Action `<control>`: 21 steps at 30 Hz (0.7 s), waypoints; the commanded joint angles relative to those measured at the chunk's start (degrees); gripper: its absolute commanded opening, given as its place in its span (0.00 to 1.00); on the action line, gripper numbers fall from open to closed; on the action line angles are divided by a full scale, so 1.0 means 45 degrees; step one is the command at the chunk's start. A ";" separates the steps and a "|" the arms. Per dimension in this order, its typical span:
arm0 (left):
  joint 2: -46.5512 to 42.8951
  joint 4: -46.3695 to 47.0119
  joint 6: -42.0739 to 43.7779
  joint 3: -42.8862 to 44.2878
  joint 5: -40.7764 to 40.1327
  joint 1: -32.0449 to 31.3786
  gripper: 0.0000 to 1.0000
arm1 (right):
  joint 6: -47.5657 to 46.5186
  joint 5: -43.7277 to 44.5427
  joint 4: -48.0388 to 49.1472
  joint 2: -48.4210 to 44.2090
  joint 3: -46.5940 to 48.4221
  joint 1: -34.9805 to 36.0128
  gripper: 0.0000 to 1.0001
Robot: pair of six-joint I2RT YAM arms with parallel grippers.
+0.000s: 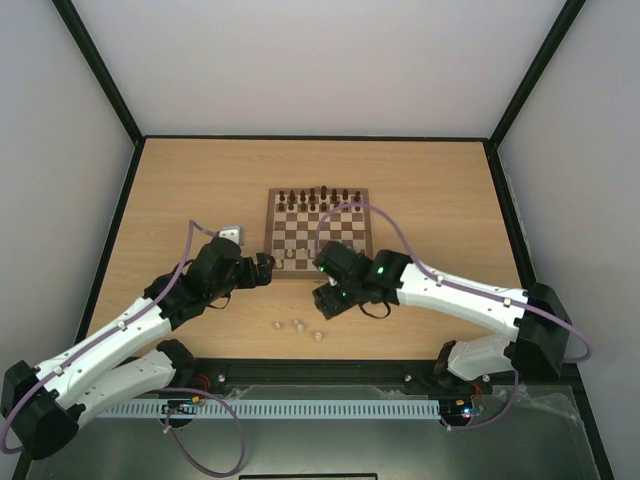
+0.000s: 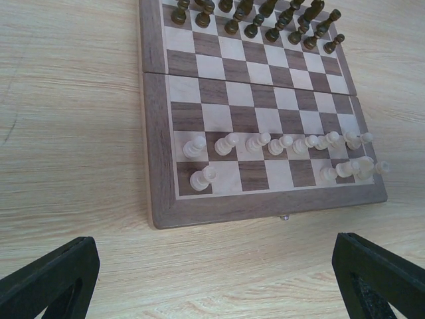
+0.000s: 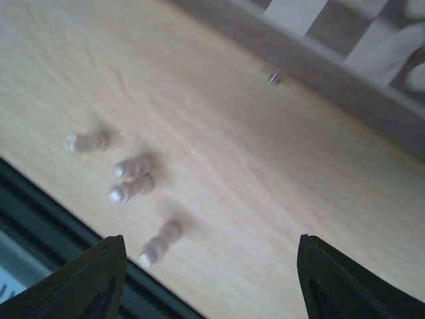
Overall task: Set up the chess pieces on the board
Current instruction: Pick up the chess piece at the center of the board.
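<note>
Right wrist view: four pale chess pieces (image 3: pixel 133 179) stand loose on the table (image 3: pixel 265 173), just short of the board (image 3: pixel 319 73). My right gripper (image 3: pixel 209 272) hangs above them, fingers spread and empty, in my judgement lined up for a pick. My left gripper (image 2: pixel 212 279), likewise spread and empty, faces the board. The pale pawns (image 2: pixel 275 143) look complete. The rank behind them has gaps mid-row.

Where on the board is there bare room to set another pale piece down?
Near row, between the corner pale piece and the right-hand pale cluster; the board's middle rows too. Crowded: pale pawn row, dark pieces at the far edge.
</note>
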 commanded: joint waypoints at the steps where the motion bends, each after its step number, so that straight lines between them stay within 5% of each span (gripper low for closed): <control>1: 0.0050 0.0207 -0.0115 -0.0116 0.0090 0.0067 0.99 | 0.1063 -0.0029 0.0007 -0.0176 -0.0722 0.1387 0.70; 21: 0.0063 0.0438 -0.0014 -0.0344 0.0179 0.0078 0.99 | 0.1129 -0.0546 0.1044 0.2480 -0.1041 0.3060 0.42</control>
